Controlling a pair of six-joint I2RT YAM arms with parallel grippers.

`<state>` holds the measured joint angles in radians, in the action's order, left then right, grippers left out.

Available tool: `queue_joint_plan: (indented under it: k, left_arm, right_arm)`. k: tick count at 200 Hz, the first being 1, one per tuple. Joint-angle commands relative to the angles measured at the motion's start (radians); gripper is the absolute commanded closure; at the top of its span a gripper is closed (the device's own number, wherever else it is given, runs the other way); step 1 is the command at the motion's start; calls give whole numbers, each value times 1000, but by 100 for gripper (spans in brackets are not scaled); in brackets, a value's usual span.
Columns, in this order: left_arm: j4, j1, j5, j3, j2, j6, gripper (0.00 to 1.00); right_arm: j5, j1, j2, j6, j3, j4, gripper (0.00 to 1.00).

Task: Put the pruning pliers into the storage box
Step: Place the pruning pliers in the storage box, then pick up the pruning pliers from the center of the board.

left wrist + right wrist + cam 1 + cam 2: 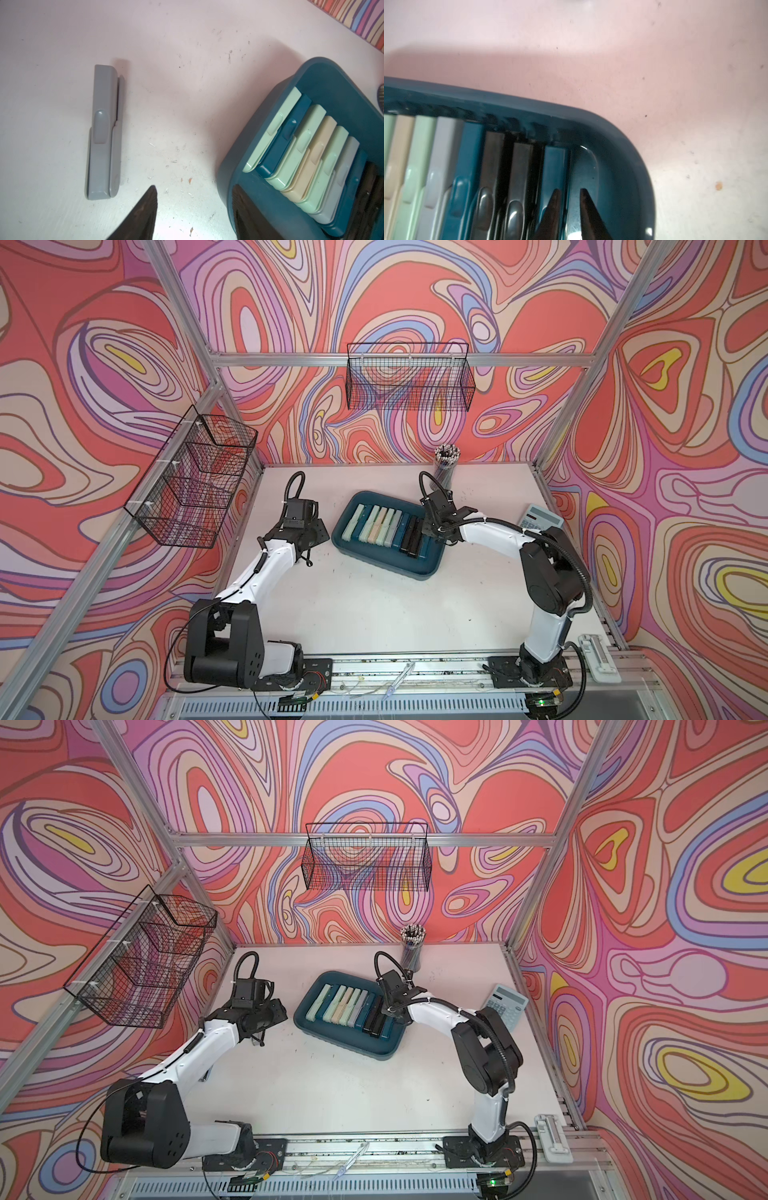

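The dark teal storage box [419, 575] [353, 1046] sits mid-table in both top views. Several pruning pliers [376, 526] lie side by side in it: mint, teal, beige, grey and black. One grey pruning plier [102, 133] lies alone on the table in the left wrist view, and the left arm hides it from both top views. My left gripper [194, 199] is open and empty over bare table, between that plier and the box wall [234, 172]. My right gripper [570, 193] is inside the box at the row's end, its jaws a narrow gap apart. One fingertip [553, 205] overlaps the last teal plier [554, 164].
A pale calculator [540, 519] lies at the right table edge. A cup of pencils [446, 466] stands behind the box. Black wire baskets hang on the back wall [409, 377] and left wall [191, 481]. A white bracket [598, 655] sits at the front right.
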<state>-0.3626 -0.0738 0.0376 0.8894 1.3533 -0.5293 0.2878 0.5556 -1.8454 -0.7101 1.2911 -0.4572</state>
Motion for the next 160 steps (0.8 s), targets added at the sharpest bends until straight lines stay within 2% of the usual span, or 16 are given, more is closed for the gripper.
queue_joint_plan:
  k: [1,56,160]
  left_arm:
    - [-39,36,46,21,-15,-7,38]
    - [-63,118,78,-5,21,-2,31]
    - [-141,144,105,68,219,22,31]
  right_arm:
    - [65,-3,71,41,-9,3,79]
    - [116,-8,160,97,-49,51,74]
    - [-18,-42,179,99,-137,168,73]
